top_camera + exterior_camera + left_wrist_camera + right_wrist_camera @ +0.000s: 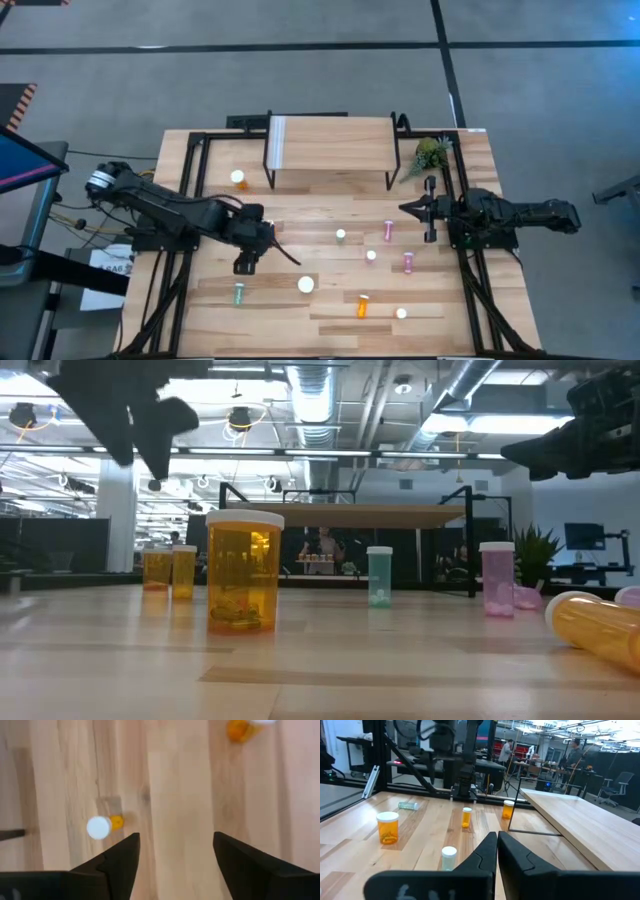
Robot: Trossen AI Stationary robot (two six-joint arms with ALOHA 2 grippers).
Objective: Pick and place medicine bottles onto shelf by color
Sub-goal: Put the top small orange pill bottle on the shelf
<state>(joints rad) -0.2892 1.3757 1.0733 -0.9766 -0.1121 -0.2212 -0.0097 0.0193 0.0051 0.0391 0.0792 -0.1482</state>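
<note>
No legible labels (bottles (362, 305)) — anywhere

Left tool (175, 855) spread open, right tool (497, 851) closed

**Four camera positions around the counter**

Overhead camera looks straight down on the whole counter (330, 290). A low camera sits at counter level, close to a large orange bottle (244, 570). Each wrist camera looks past its pincer; the right also sees that bottle (387, 827).
</note>
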